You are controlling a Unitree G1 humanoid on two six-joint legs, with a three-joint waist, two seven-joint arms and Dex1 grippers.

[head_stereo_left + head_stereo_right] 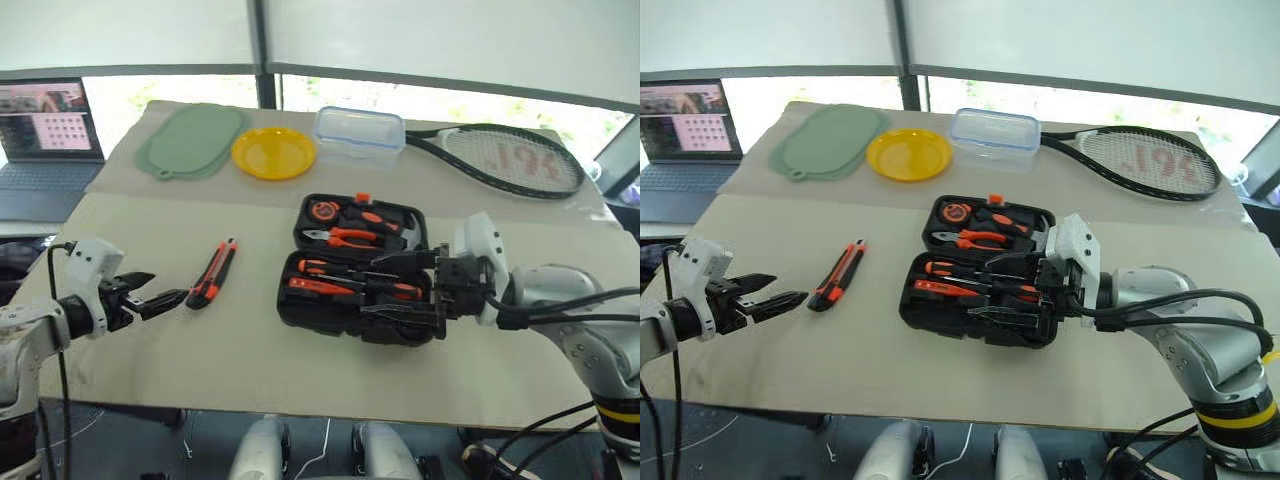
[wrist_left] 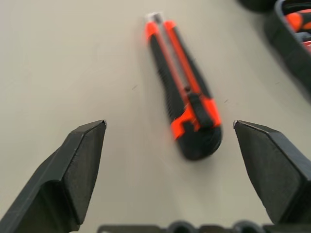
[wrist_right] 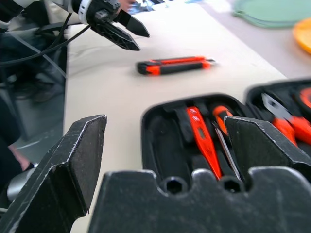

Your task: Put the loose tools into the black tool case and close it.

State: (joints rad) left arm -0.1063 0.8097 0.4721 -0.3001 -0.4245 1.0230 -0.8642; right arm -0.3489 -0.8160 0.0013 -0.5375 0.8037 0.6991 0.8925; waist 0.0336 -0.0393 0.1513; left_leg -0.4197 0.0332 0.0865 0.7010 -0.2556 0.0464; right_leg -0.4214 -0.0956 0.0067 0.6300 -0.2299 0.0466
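One tool left for you: utility knife (image 1: 211, 274) lies loose on the table (image 1: 150, 350), left of the open black tool case (image 1: 350, 265), whose slots look mostly filled. Your left gripper (image 1: 172, 297) gapes empty at its butt; right gripper (image 1: 400, 285) spread empty over the case, lid not closed.

We see the utility knife (image 2: 183, 92) in smooth orange plastic with matt black ribbed grip; the tool case (image 1: 330, 310) — black moulded plastic; the counter (image 1: 250, 370) matt beige — cloth-like.

Open tool case (image 1: 350, 290); utility knife (image 1: 212, 273) outside.
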